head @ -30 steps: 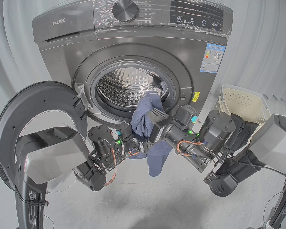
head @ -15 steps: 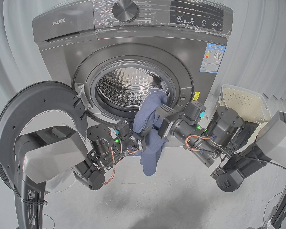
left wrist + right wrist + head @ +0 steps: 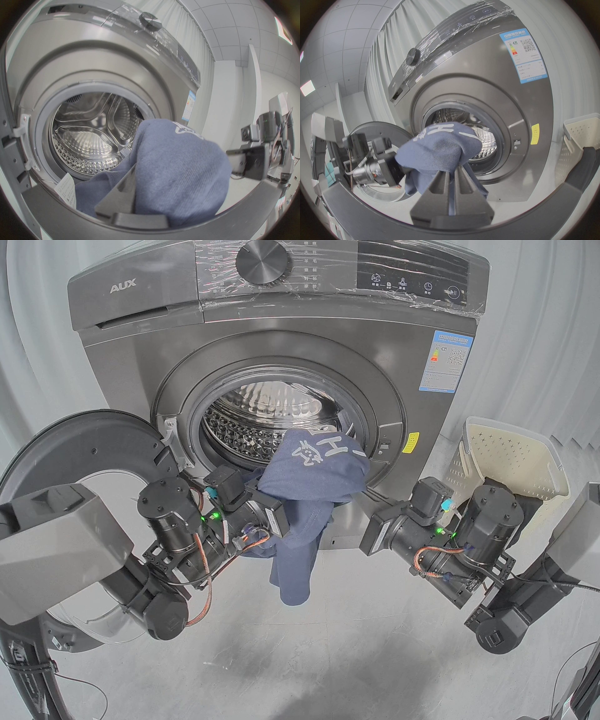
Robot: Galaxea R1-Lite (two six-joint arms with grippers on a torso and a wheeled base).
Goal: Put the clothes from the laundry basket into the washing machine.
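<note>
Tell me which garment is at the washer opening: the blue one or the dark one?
The blue garment, pale print on top, hangs before the open drum. The dark garment drapes over the laundry basket rim to the right.

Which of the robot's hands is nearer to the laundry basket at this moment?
Right. The right hand hangs left of the laundry basket; the left hand, draped with the blue garment, is farther off, at the opening of the washing machine.
</note>
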